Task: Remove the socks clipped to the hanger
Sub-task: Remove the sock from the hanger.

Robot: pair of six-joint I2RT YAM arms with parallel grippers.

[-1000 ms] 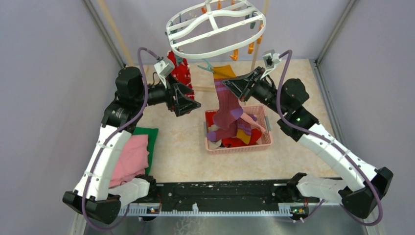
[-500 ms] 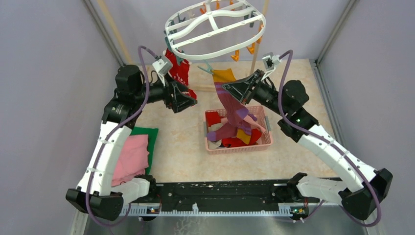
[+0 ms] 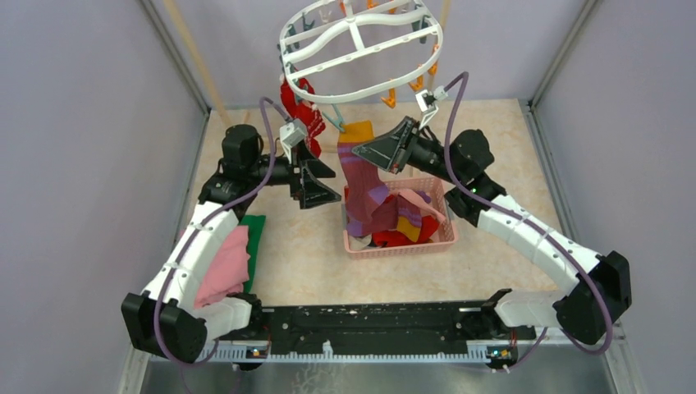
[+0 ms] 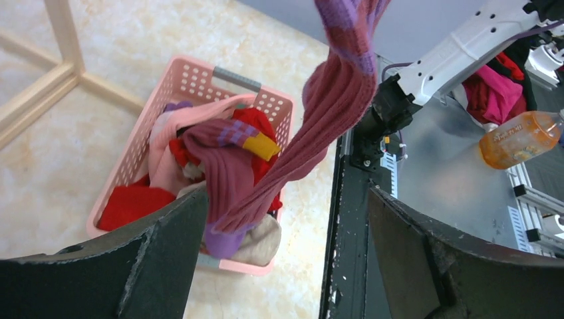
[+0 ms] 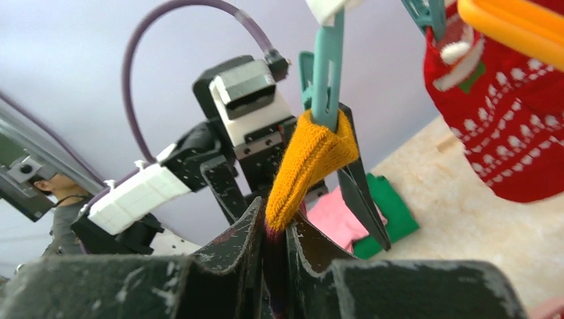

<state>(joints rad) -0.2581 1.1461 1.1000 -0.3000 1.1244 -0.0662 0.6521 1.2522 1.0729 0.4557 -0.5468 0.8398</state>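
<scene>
Right gripper [image 5: 273, 229] fingers press together on the maroon sock [image 5: 302, 163] directly below its yellow band. The teal clip [image 5: 327, 73] of the hanger [image 3: 358, 34] grips that band. The sock's lower end hangs over the pink basket [image 3: 441, 235]. Left gripper [image 4: 286, 199] fingers stand spread, holding nothing. A red patterned sock [image 3: 300, 111] hangs clipped at the hanger's left side.

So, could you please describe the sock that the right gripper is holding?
Find the white oval hanger at the top of the overhead view; a teal clip on its near rim holds the maroon sock above the pink basket. Its yellow cuff and purple stripes set it apart from the red, white-patterned sock to its left.
</scene>
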